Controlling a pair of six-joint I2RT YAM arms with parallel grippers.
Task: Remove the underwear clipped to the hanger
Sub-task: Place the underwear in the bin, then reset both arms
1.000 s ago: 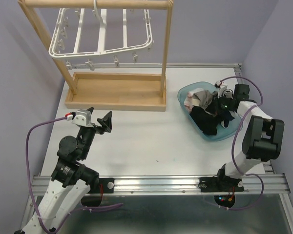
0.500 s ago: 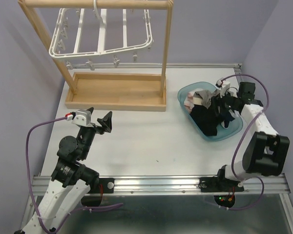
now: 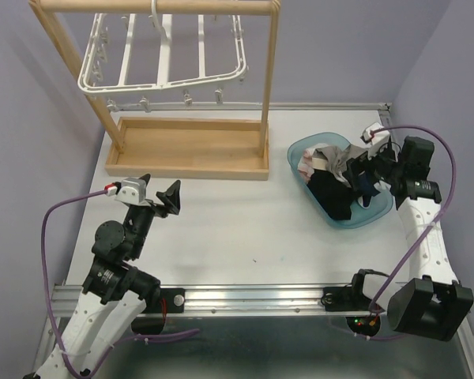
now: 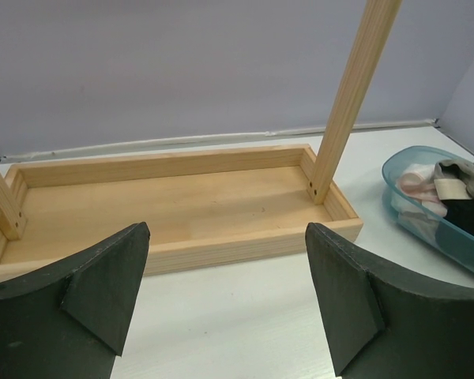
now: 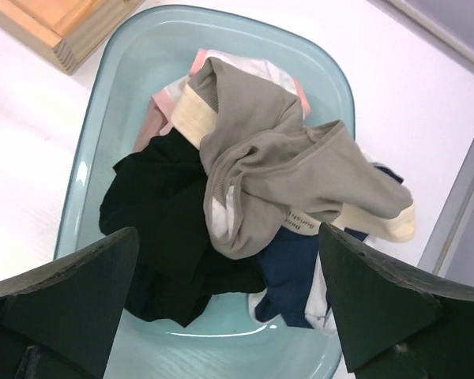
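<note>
A white plastic drying hanger [image 3: 165,59] hangs by its hook from the top rail of a wooden stand [image 3: 186,150] at the far left of a white worktop [image 3: 237,221]. Its bars and the small clips round its rim look bare, with no cloth showing on any of them. The underwear [image 5: 261,178] lies in a loose heap inside a pale blue tub [image 3: 355,223] on the right side of the worktop, well apart from the hanger. A grey pair sits on top, over a black pair [image 5: 166,213], a navy pair [image 5: 296,264] and a pink one [image 5: 154,118]. The right jaws hang spread wide just above the heap, holding nothing. The left jaws are also spread wide and empty, hovering over the worktop near the stand's tray base. Judging by the bare clips and the full tub, the removal looks finished, with nothing left to unclip, though the hanger's far side is small in view
</note>
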